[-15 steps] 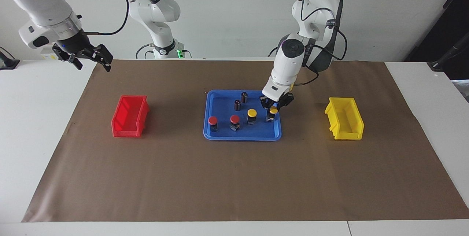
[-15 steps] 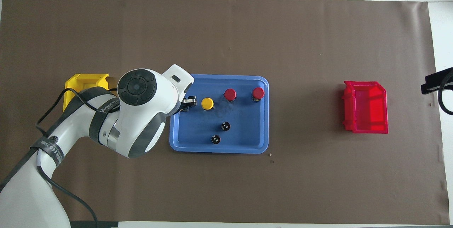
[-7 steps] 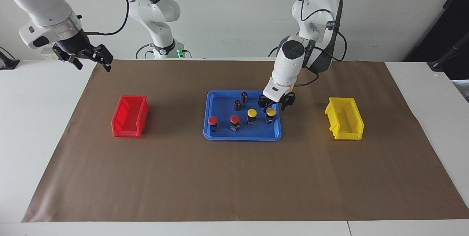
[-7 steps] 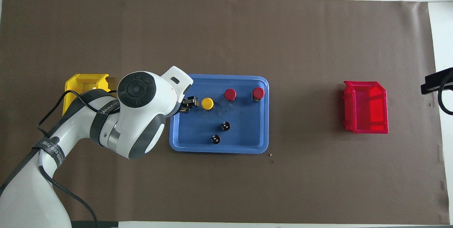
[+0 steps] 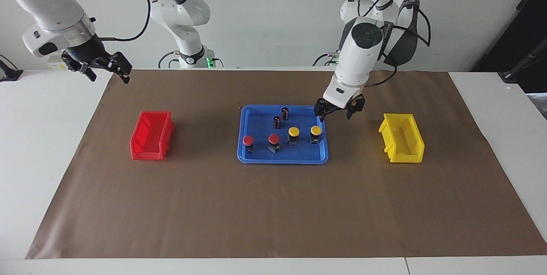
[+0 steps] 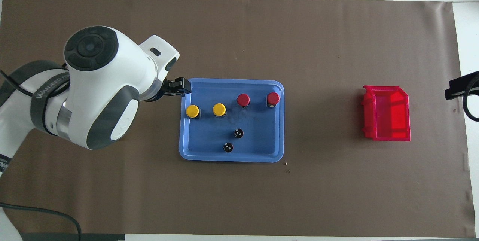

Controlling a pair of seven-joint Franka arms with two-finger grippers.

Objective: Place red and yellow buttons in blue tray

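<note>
The blue tray (image 5: 259,122) lies mid-table and also shows in the overhead view (image 6: 209,136). Four buttons stand in it in a row: two red ones (image 5: 248,140) (image 5: 274,139) and two yellow ones (image 5: 293,131) (image 5: 316,130). From above the red ones (image 6: 273,98) (image 6: 243,100) and the yellow ones (image 6: 219,109) (image 6: 192,111) show too. My left gripper (image 5: 335,115) is open and empty, raised over the tray's edge at the left arm's end (image 6: 180,87). My right gripper (image 5: 104,69) is open and waits raised over the right arm's end.
Two small dark capless cylinders (image 5: 284,112) (image 5: 277,121) stand in the tray, nearer to the robots than the buttons. A red bin (image 5: 151,135) sits toward the right arm's end, a yellow bin (image 5: 401,142) toward the left arm's end. Brown paper covers the table.
My left gripper opened, let go of the yellow button, which stands in the tray, then rose and drew back toward the left arm's end. The right arm has not moved.
</note>
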